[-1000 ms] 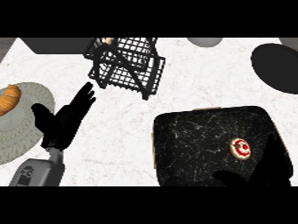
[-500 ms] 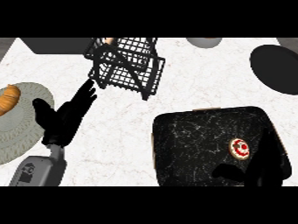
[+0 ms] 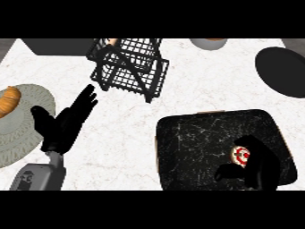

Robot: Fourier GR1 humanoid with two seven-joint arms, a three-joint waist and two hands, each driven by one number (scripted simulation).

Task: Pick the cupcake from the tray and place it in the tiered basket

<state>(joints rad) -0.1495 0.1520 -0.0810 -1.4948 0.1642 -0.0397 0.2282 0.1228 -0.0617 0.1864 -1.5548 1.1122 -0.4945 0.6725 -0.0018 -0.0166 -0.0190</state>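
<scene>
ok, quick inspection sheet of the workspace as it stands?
Surface: white marbled counter.
Job's things: cupcake on the dark tray, right side; wire basket at the back, cupcake not in it.
Clutter: croissant on a grey plate, left; black pan, right rear; bowl and dark box at the back edge.
Hands: left hand open, fingers up, beside the plate; right hand over the tray, at the cupcake, grasp not discernible.
Cables: nothing seen.
Surroundings: nothing seen beyond the counter's edges.
</scene>
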